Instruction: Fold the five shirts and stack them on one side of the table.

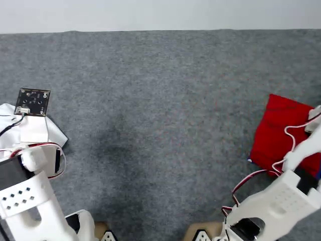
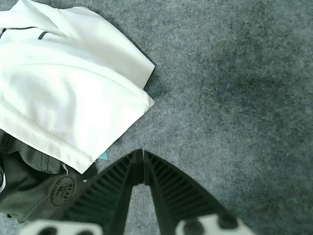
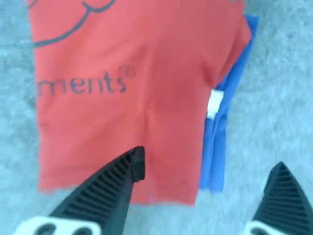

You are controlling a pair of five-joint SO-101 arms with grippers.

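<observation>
A folded red shirt (image 1: 278, 133) lies at the table's right edge, and the right wrist view shows that red shirt (image 3: 122, 83) resting on a folded blue shirt (image 3: 220, 132). My right gripper (image 3: 208, 166) hovers open above their near edge, holding nothing. At the left edge a loose white shirt (image 1: 30, 130) lies in a heap. In the left wrist view the white shirt (image 2: 63, 93) covers a dark grey shirt (image 2: 29, 186). My left gripper (image 2: 143, 164) is shut and empty, over bare carpet just beside the white shirt's corner.
Grey carpet (image 1: 165, 110) covers the table, with wide free room through the middle and back. A small black circuit board (image 1: 33, 102) with a wire sits on the left arm, above the white shirt. Red and white cables (image 1: 296, 130) trail over the red shirt.
</observation>
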